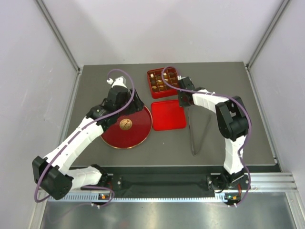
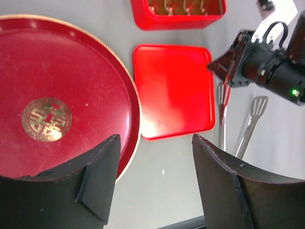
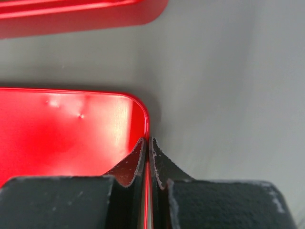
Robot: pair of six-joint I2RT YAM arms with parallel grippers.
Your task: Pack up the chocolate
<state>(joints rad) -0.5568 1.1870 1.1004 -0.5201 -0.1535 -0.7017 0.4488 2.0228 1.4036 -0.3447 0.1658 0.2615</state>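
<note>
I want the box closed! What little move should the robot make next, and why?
Probably lift the red lid slightly: the right gripper is shut on its edge, it lies flat near the box, and the chocolate sits there uncovered.

I count one round plate [image 1: 138, 134] on the left, one flat lid [image 1: 168, 115] right of it, and one box [image 1: 151, 71] beyond that. The chocolates [image 1: 157, 86] in its cells I can't count; a cable hides some. One pair of tongs [image 2: 259, 104] on the right. Two grippers: left gripper [image 2: 156, 140], right gripper [image 3: 147, 140].
</note>
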